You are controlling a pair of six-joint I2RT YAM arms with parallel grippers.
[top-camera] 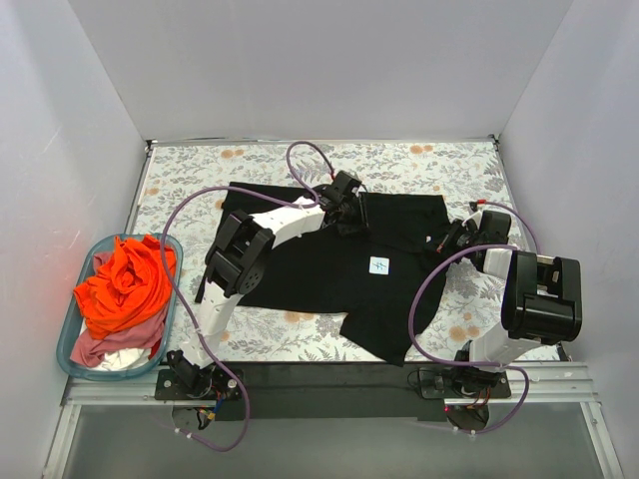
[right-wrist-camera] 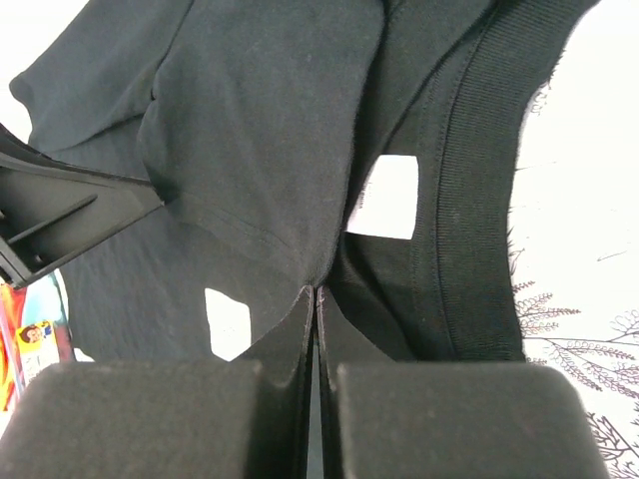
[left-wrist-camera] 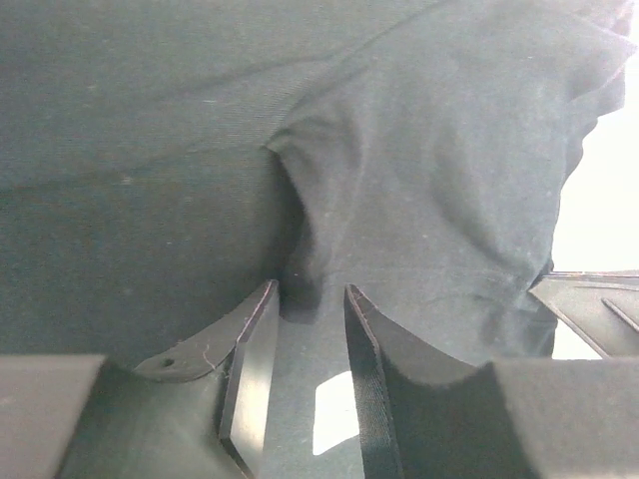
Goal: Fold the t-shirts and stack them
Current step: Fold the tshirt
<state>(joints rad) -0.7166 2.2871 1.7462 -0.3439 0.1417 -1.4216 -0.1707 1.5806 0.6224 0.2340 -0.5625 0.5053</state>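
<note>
The flower-printed surface (top-camera: 439,165) carries the black t-shirt (top-camera: 319,284), spread but rumpled, between the arms. The right tool (right-wrist-camera: 318,291) is pressed together on a fold beside the collar (right-wrist-camera: 469,200). The left tool (left-wrist-camera: 311,289) is narrowed on a pucker of cloth with creases running into the gap, but it is not yet clamped. The right pinch looks shallow: a pull could slip it free, or drag a second layer and skew the fold. Only the overhead view shows the teal basket (top-camera: 68,334) holding the orange-red t-shirt (top-camera: 125,284); only the right wrist view shows the collar's ribbing.
</note>
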